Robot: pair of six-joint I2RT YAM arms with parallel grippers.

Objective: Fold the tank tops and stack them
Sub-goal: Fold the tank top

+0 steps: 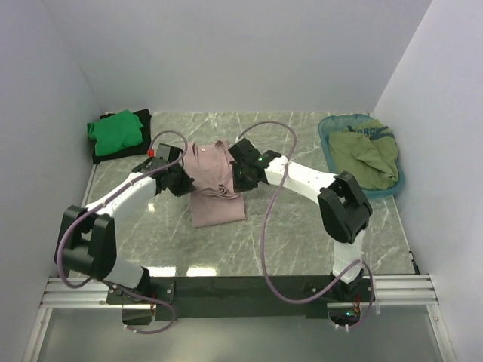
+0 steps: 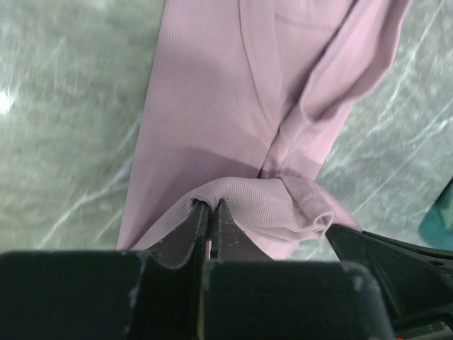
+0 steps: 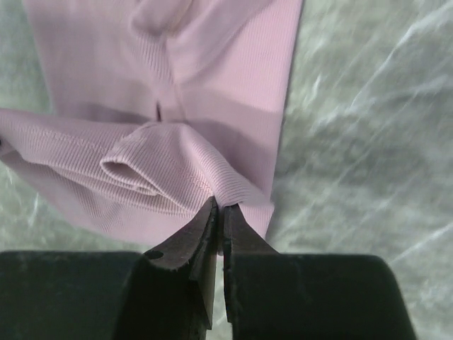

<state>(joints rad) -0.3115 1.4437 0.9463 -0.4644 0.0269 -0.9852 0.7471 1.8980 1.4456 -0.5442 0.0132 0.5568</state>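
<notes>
The left tool (image 2: pixel 210 207) is clamped on one end of a raised fold of the pink top (image 1: pixel 216 197). The right tool (image 3: pixel 219 209) pinches the fold's other end. The top hangs between the two tools, its far part lying flat on the surface (image 1: pixel 302 226) ahead of them. Well apart, on the left tool's outer side, a green top (image 1: pixel 115 130) lies on a black top (image 1: pixel 142 119). On the right tool's outer side, an olive top (image 1: pixel 366 154) sits in a basket (image 1: pixel 326 139).

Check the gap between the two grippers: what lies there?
The dusty pink tank top spans it, the left gripper pinching one edge and the right gripper the other; the top external view shows this.
</notes>
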